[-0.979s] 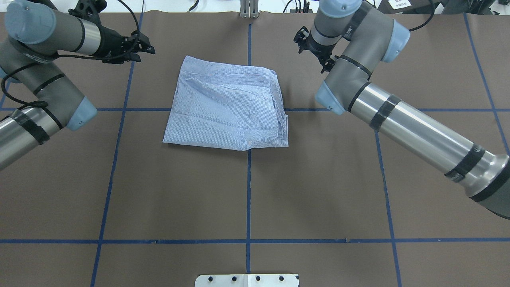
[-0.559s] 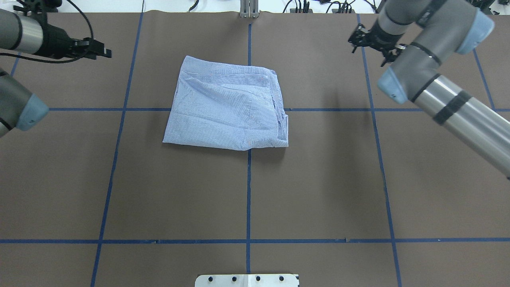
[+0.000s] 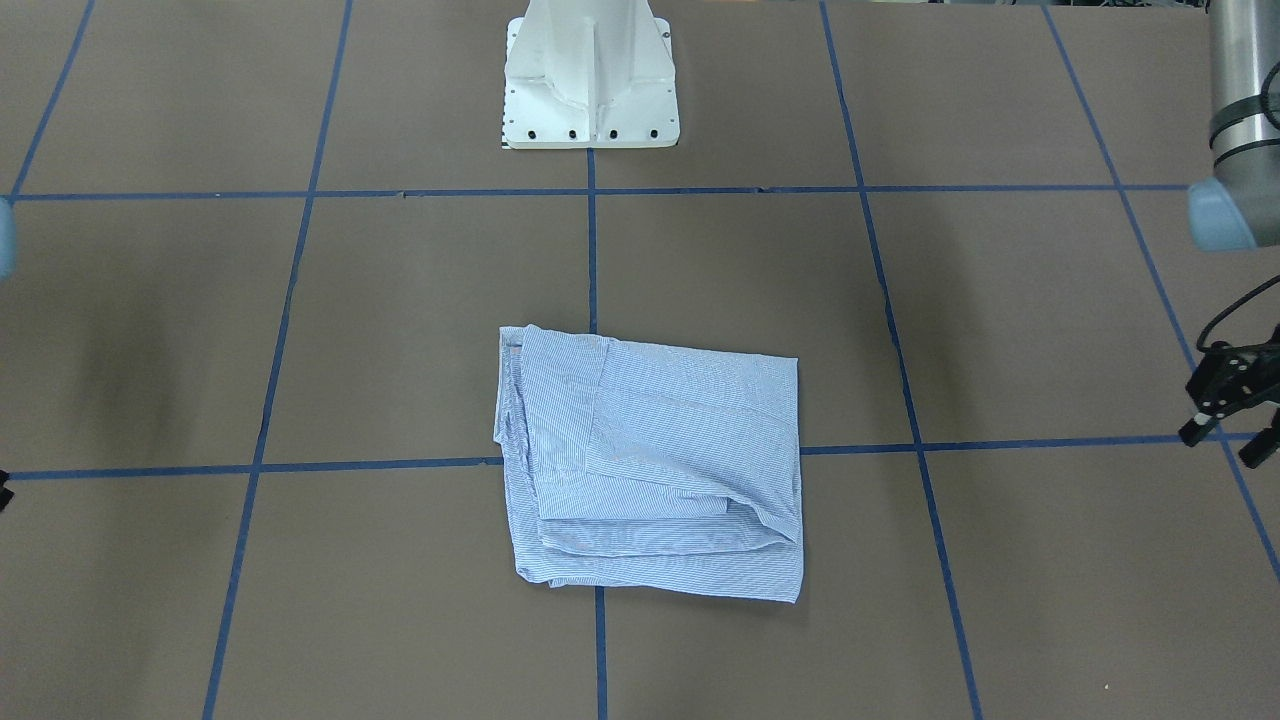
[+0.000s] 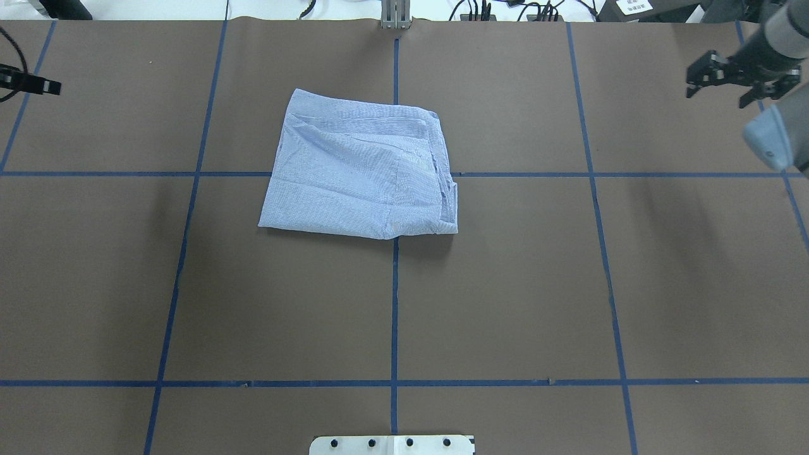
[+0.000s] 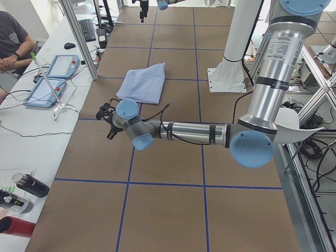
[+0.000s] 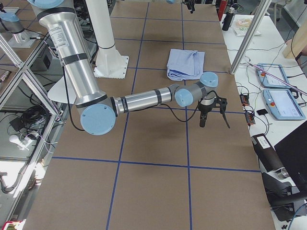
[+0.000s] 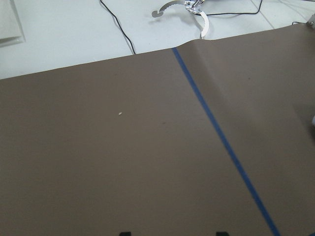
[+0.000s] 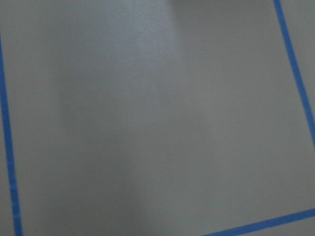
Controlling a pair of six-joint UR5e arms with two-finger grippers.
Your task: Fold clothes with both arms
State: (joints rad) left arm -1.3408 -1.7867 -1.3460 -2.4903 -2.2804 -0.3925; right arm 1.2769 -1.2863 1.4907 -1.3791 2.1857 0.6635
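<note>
The light blue and white finely striped shirt (image 4: 360, 170) lies folded into a rough rectangle just above the middle of the overhead frame, on the brown surface (image 4: 505, 284) gridded with blue tape. The left arm's black two-finger claw (image 3: 1218, 448) hangs at the right edge of the front-facing frame, fingers partly open and empty. The right arm's black claw (image 4: 718, 96), in the overhead frame's upper right corner, is wide open and likewise empty, well apart from the shirt.

One shirt (image 4: 360, 170) lying on tabletop (image 4: 505, 284). Two arms reaching out: left arm (image 5: 194, 131), right arm (image 6: 139, 99). Two tools hanging: left tool (image 3: 1220, 446), right tool (image 4: 717, 91). One pedestal (image 3: 590, 70) standing.
</note>
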